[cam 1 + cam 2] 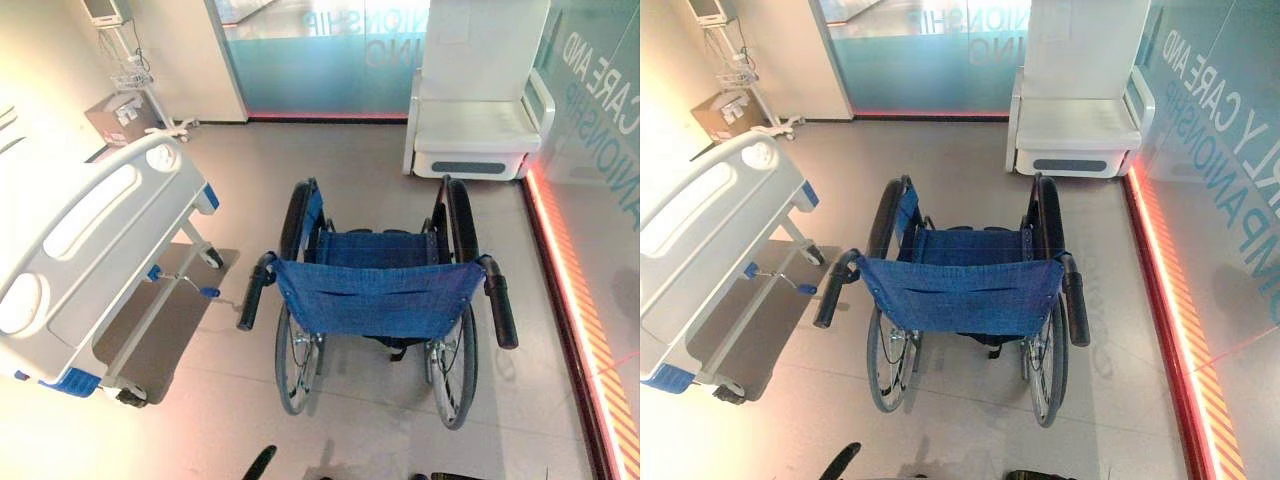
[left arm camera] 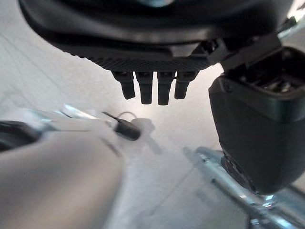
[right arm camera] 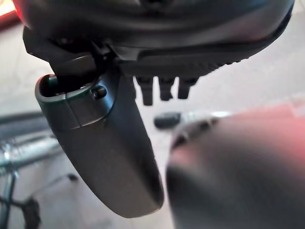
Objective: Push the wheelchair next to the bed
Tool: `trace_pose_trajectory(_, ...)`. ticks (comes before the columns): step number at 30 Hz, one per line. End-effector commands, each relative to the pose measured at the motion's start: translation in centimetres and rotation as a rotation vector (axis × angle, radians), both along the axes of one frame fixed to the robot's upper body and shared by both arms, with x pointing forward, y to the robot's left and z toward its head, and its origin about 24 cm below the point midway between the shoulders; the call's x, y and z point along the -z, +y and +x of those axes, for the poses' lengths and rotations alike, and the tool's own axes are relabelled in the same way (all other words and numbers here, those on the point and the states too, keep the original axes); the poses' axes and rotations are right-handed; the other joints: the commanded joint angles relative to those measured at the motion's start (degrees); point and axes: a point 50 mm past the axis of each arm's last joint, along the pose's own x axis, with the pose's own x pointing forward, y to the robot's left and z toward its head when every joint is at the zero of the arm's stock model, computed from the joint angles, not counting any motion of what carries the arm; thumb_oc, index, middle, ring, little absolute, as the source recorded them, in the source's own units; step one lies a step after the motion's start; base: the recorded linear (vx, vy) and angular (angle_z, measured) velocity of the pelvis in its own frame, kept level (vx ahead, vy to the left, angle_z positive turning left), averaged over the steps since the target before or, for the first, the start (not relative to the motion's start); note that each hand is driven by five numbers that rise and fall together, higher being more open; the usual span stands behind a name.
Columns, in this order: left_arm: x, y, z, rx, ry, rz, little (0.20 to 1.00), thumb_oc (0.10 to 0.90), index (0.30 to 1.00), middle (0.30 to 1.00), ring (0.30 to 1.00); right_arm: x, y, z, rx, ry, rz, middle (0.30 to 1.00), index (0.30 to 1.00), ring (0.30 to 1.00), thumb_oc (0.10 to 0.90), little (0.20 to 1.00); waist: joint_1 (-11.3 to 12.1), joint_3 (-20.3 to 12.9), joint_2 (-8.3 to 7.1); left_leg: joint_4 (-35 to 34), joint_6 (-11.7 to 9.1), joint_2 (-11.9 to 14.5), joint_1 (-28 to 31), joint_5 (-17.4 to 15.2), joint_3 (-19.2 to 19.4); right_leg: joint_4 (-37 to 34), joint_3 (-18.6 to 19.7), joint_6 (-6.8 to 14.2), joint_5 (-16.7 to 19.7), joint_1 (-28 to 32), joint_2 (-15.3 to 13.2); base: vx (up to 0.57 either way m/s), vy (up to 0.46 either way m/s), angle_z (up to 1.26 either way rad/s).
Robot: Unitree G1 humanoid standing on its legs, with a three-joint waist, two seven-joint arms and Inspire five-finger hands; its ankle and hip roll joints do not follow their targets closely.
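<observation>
wheelchair (image 1: 380,290) – facing away, right of bed (image 1: 80,250); left hand (image 2: 152,47), right hand (image 3: 157,52) – fingers straight, empty

Grey tiled floor (image 1: 360,190), frosted glass wall (image 1: 320,55) at back, white chair (image 1: 478,110) against it, red light strip (image 1: 570,290) along right wall base.

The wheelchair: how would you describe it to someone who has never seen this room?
Find the white hospital bed on the left. On the grey floor to its right stands the wheelchair, its back nearest the viewer. Its blue fabric and black push handles distinguish it from the white chair behind.
</observation>
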Motion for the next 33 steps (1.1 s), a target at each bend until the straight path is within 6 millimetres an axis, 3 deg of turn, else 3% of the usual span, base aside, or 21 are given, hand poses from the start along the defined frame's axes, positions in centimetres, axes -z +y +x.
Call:
trace_pose_trajectory(1, -1.9, 4.3, 3.0, -0.048, -0.096, 0.147, 0.900, 0.800, 0.900, 0.900, 0.900, -1.2, -2.2, 2.2, 0.126, -0.115, -0.099, 0.900, 0.900, 0.900, 0.800, 0.900, -0.19, 1.79, -3.48, -0.82, -0.44, -2.04, -0.95, -0.81, 1.27, -1.81, 1.46, 1.68, 2.43, 1.16, -1.63, 0.00, 0.000, 0.00)
trace_pose_trajectory(5, -3.6, 7.2, 4.2, -0.070, -0.164, 0.223, 0.900, 0.800, 0.900, 0.900, 0.900, -3.1, -4.6, 3.9, 0.221, -0.252, -0.186, 0.900, 0.900, 0.900, 0.800, 0.900, -0.40, 2.12, -3.79, -0.82, -0.29, -1.95, -1.25, -0.67, 1.61, -1.69, 1.76, 1.78, 2.64, 0.72, -1.57, -0.01, -0.009, -0.02)
trace_pose_trajectory(7, -5.0, 9.1, 4.6, -0.095, -0.203, 0.247, 0.900, 0.800, 0.900, 0.900, 0.900, -5.3, -6.8, 5.4, 0.263, -0.362, -0.248, 0.900, 0.900, 0.900, 0.800, 0.900, -0.63, 2.36, -4.05, -0.82, -0.19, -1.92, -1.41, -0.67, 1.96, -1.63, 1.84, 1.91, 2.80, 0.44, -1.55, -0.02, -0.017, -0.08)
trace_pose_trajectory(8, -5.0, 9.1, 4.6, -0.095, -0.203, 0.247, 0.900, 0.800, 0.900, 0.900, 0.900, -5.3, -6.8, 5.4, 0.263, -0.361, -0.248, 0.900, 0.900, 0.900, 0.800, 0.900, -0.62, 2.35, -4.05, -0.82, -0.19, -1.92, -1.41, -0.67, 1.96, -1.63, 1.85, 1.91, 2.80, 0.44, -1.55, -0.01, -0.014, -0.08)
trace_pose_trajectory(9, -6.1, 10.6, 4.9, -0.106, -0.239, 0.276, 0.900, 0.800, 0.900, 0.900, 0.900, -7.4, -8.2, 6.6, 0.276, -0.446, -0.317, 0.900, 0.900, 0.900, 0.800, 0.900, -0.90, 2.53, -4.22, -0.82, -0.13, -1.92, -1.45, -0.67, 2.18, -1.60, 2.00, 2.01, 2.93, 0.34, -1.52, 0.00, -0.008, -0.10)
trace_pose_trajectory(11, -7.4, 12.0, 5.1, -0.139, -0.285, 0.296, 0.900, 0.800, 0.900, 0.900, 0.900, -9.5, -9.7, 7.6, 0.284, -0.518, -0.389, 0.900, 0.900, 0.900, 0.800, 0.900, -1.15, 2.66, -4.28, -0.82, -0.07, -1.92, -1.42, -0.74, 2.38, -1.55, 2.04, 2.07, 2.95, 0.29, -1.51, 0.00, -0.003, -0.10)
trace_pose_trajectory(12, -7.4, 12.0, 5.1, -0.139, -0.284, 0.296, 0.900, 0.800, 0.900, 0.900, 0.900, -9.5, -9.7, 7.5, 0.284, -0.518, -0.389, 0.900, 0.900, 0.900, 0.800, 0.900, -1.15, 2.65, -4.29, -0.82, -0.07, -1.92, -1.42, -0.74, 2.38, -1.55, 2.04, 2.08, 2.94, 0.29, -1.51, 0.00, 0.000, 0.00)
trace_pose_trajectory(13, -9.1, 13.5, 5.7, -0.190, -0.344, 0.333, 0.900, 0.800, 0.900, 0.900, 0.900, -11.9, -11.0, 8.5, 0.296, -0.593, -0.452, 0.900, 0.900, 0.900, 0.800, 0.900, -1.41, 2.82, -4.27, -0.82, 0.00, -1.92, -1.38, -0.74, 2.53, -1.55, 2.19, 2.08, 2.89, 0.30, -1.50, 0.00, 0.000, 0.00)
trace_pose_trajectory(15, -10.0, 14.2, 6.0, -0.211, -0.373, 0.357, 0.900, 0.800, 0.900, 0.900, 0.900, -12.9, -11.8, 8.7, 0.306, -0.630, -0.487, 0.900, 0.900, 0.900, 0.800, 0.900, -1.47, 2.91, -4.26, -0.82, 0.02, -1.94, -1.30, -0.77, 2.49, -1.59, 2.29, 2.10, 2.83, 0.41, -1.49, 0.00, 0.000, 0.00)
trace_pose_trajectory(16, -11.9, 15.4, 6.8, -0.232, -0.458, 0.398, 0.900, 0.800, 0.900, 0.900, 0.900, -15.2, -12.8, 9.5, 0.334, -0.705, -0.546, 0.900, 0.900, 0.900, 0.800, 0.900, -1.53, 2.96, -4.27, -0.82, 0.04, -1.93, -1.39, -0.71, 2.55, -1.63, 2.42, 2.13, 2.79, 0.37, -1.50, 0.00, 0.000, 0.00)
trace_pose_trajectory(17, -11.9, 15.4, 6.8, -0.232, -0.458, 0.398, 0.900, 0.800, 0.900, 0.900, 0.900, -15.2, -12.8, 9.5, 0.334, -0.704, -0.546, 0.900, 0.900, 0.900, 0.800, 0.900, -1.53, 2.94, -4.28, -0.82, 0.04, -1.92, -1.40, -0.71, 2.55, -1.62, 2.43, 2.13, 2.79, 0.35, -1.50, 0.00, 0.000, 0.00)
trace_pose_trajectory(18, -14.6, 16.1, 8.1, -0.234, -0.562, 0.437, 0.900, 0.800, 0.900, 0.900, 0.900, -17.9, -13.4, 10.2, 0.353, -0.799, -0.605, 0.900, 0.900, 0.900, 0.800, 0.900, -1.36, 3.14, -4.24, -0.82, 0.10, -1.89, -1.47, -0.62, 2.48, -1.64, 2.44, 2.06, 2.65, 0.38, -1.49, 0.00, 0.000, 0.00)
trace_pose_trajectory(20, -16.5, 16.3, 8.8, -0.220, -0.622, 0.476, 0.900, 0.800, 0.900, 0.900, 0.900, -19.8, -13.7, 10.5, 0.354, -0.857, -0.661, 0.900, 0.900, 0.900, 0.800, 0.900, -1.14, 3.18, -4.24, -0.81, 0.10, -1.87, -1.61, -0.64, 2.28, -1.65, 2.45, 2.04, 2.50, 0.32, -1.48, 0.00, 0.000, 0.00)
trace_pose_trajectory(21, -18.2, 16.4, 9.4, -0.201, -0.688, 0.529, 0.900, 0.800, 0.900, 0.900, 0.900, -21.8, -13.9, 10.8, 0.362, -0.926, -0.736, 0.900, 0.900, 0.900, 0.800, 0.900, -0.91, 3.28, -4.19, -0.82, 0.09, -1.82, -1.78, -0.56, 2.08, -1.67, 2.39, 2.00, 2.41, 0.30, -1.49, 0.00, 0.000, 0.00)
trace_pose_trajectory(24, -20.1, 16.6, 9.9, -0.176, -0.732, 0.606, 0.900, 0.800, 0.900, 0.900, 0.900, -24.0, -14.0, 11.2, 0.402, -1.006, -0.804, 0.900, 0.900, 0.900, 0.800, 0.900, -0.71, 3.38, -4.17, -0.81, 0.05, -1.78, -1.80, -0.54, 1.86, -1.65, 2.25, 1.95, 2.25, 0.41, -1.46, 0.00, 0.000, 0.00)
trace_pose_trajectory(25, -22.4, 17.2, 10.5, -0.140, -0.766, 0.744, 0.900, 0.800, 0.900, 0.900, 0.900, -26.6, -13.8, 11.8, 0.447, -1.105, -0.859, 0.900, 0.900, 0.900, 0.800, 0.900, -0.58, 3.30, -4.10, -0.82, -0.04, -1.73, -1.83, -0.54, 1.63, -1.66, 2.28, 1.92, 2.10, 0.52, -1.40, 0.00, 0.000, 0.00)
trace_pose_trajectory(26, -22.9, 17.2, 10.7, -0.137, -0.773, 0.761, 0.900, 0.800, 0.900, 0.900, 0.900, -27.1, -13.7, 11.9, 0.449, -1.119, -0.864, 0.900, 0.900, 0.900, 0.800, 0.900, -0.56, 3.24, -4.08, -0.82, -0.06, -1.74, -1.86, -0.53, 1.57, -1.67, 2.30, 1.91, 2.07, 0.54, -1.40, 0.05, 0.004, -0.01)
trace_pose_trajectory(28, -26.1, 17.1, 11.6, -0.115, -0.863, 0.849, 0.900, 0.800, 0.900, 0.900, 0.900, -29.5, -12.7, 12.5, 0.438, -1.220, -0.889, 0.900, 0.900, 0.900, 0.800, 0.900, -0.39, 3.01, -4.02, -0.82, -0.13, -1.73, -1.85, -0.47, 1.32, -1.73, 2.39, 1.84, 1.84, 0.75, -1.40, 0.05, 0.010, -0.01)
trace_pose_trajectory(33, -31.6, 16.2, 12.6, -0.059, -1.050, 1.001, 0.900, 0.800, 0.900, 0.900, 0.900, -32.7, -10.2, 13.8, 0.316, -1.380, -0.860, 0.900, 0.900, 0.900, 0.800, 0.900, -0.19, 2.79, -3.97, -0.70, -0.29, -1.55, -1.75, -0.38, 1.31, -1.71, 2.51, 1.65, 1.49, 1.08, -1.40, 0.03, 0.006, 0.00)
